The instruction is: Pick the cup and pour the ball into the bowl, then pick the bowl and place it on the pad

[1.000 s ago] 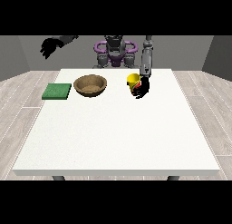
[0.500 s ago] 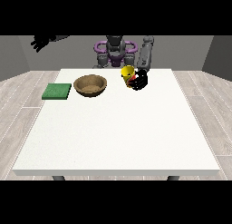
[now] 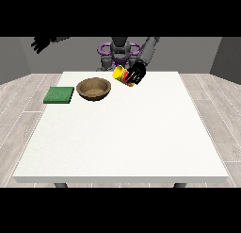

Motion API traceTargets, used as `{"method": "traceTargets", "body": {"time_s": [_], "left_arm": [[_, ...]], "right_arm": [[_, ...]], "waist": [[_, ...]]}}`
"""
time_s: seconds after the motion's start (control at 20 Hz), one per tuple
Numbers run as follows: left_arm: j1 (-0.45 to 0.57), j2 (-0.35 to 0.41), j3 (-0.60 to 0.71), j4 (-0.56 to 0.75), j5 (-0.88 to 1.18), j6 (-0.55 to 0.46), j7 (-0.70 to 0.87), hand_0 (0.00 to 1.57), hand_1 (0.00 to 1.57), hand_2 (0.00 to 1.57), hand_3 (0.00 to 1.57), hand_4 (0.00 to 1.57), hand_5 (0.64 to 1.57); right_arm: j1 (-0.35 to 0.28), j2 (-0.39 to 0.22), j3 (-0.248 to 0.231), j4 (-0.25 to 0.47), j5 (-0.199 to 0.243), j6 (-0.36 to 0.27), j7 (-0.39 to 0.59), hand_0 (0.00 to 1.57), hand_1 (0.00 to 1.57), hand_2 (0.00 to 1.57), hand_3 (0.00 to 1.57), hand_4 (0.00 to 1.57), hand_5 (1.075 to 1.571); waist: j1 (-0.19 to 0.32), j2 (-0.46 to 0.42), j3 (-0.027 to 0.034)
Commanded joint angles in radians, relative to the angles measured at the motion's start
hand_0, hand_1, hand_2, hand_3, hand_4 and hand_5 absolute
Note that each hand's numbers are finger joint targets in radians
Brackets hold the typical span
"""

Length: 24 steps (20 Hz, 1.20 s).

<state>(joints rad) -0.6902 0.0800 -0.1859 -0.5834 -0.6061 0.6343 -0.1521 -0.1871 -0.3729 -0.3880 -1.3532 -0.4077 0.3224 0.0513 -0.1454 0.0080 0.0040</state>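
Yellow cup (image 3: 119, 73) is lifted off the table, tilted on its side with the mouth toward the bowl, held in the hand at the view's right (image 3: 136, 75), black fingers curled round its body. Red shows at the cup beside the fingers; whether that is the ball, cannot tell. Cup sits just right of the brown bowl (image 3: 94, 88), not yet over it, so the tilt looks like the start of a pour. Green pad (image 3: 59, 95) lies just left of the bowl on the white table (image 3: 122, 133), ready for the later placement. Hand at the view's left (image 3: 41, 43) is raised well clear, fingers spread, holding nothing.
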Motion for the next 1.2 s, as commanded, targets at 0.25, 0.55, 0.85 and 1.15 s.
{"method": "traceTargets", "body": {"time_s": [0.25, 0.55, 0.85, 1.15], "left_arm": [[-0.193, -0.043, -0.204, 0.120, -0.336, -0.046, 0.376, 1.36, 1.36, 1.57, 1.57, 1.44, 1.545], [-0.279, -0.079, -0.367, 0.126, -0.479, -0.178, 0.644, 1.35, 1.35, 1.57, 1.57, 1.36, 1.563], [-0.408, -0.080, -0.488, 0.163, -0.656, -0.320, 0.727, 1.40, 1.40, 1.57, 1.57, 1.04, 1.571], [-0.309, -0.080, -0.614, -0.010, -0.656, -0.538, 0.822, 0.25, 0.25, 1.23, 1.56, 1.08, 1.570]], "right_arm": [[-0.008, -0.054, -0.042, 0.148, -0.030, 0.078, -0.020, 0.00, 0.00, 0.00, 0.00, 0.68, 1.559], [-0.060, -0.036, -0.001, 0.195, 0.002, 0.065, -0.007, 0.00, 0.00, 0.00, 0.13, 0.69, 1.554], [-0.073, -0.016, -0.002, 0.237, 0.046, 0.036, -0.087, 0.00, 0.00, 0.00, 0.26, 0.69, 1.554], [-0.098, 0.053, 0.068, 0.242, 0.073, 0.036, -0.100, 0.00, 0.00, 0.00, 0.32, 0.69, 1.553]], "waist": [[0.027, -0.042, -0.0019], [-0.006, -0.089, -0.0028], [0.031, -0.057, -0.0023], [-0.058, -0.069, -0.0034]]}}
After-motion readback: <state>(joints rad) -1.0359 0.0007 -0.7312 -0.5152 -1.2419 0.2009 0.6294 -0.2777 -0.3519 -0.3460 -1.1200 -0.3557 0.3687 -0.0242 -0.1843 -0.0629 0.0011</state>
